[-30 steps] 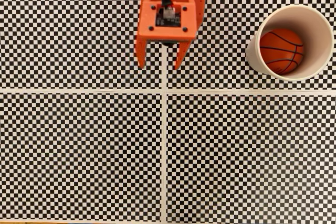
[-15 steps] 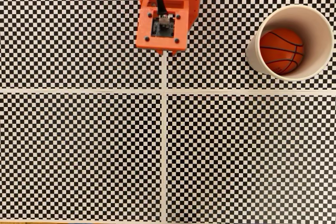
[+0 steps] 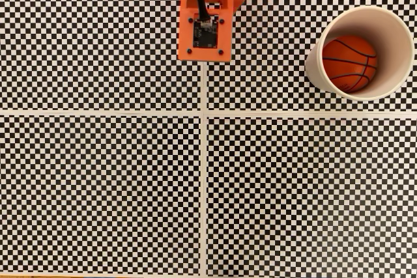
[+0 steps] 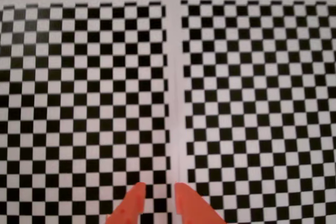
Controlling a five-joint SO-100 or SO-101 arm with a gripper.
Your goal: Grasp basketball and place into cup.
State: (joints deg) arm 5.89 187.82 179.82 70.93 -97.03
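Hand (image 4: 157, 192) near-closed, basketball (image 3: 350, 63) inside upright cup (image 3: 316, 69).

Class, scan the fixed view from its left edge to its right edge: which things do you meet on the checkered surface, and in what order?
Orange arm at top centre → white seam line running down the middle, roughly under the arm → cup near the right edge, with the basketball inside it.

A black-and-white checkered table (image 3: 104, 187), split by pale lines, carries 1 cup (image 3: 316, 63) at its right.
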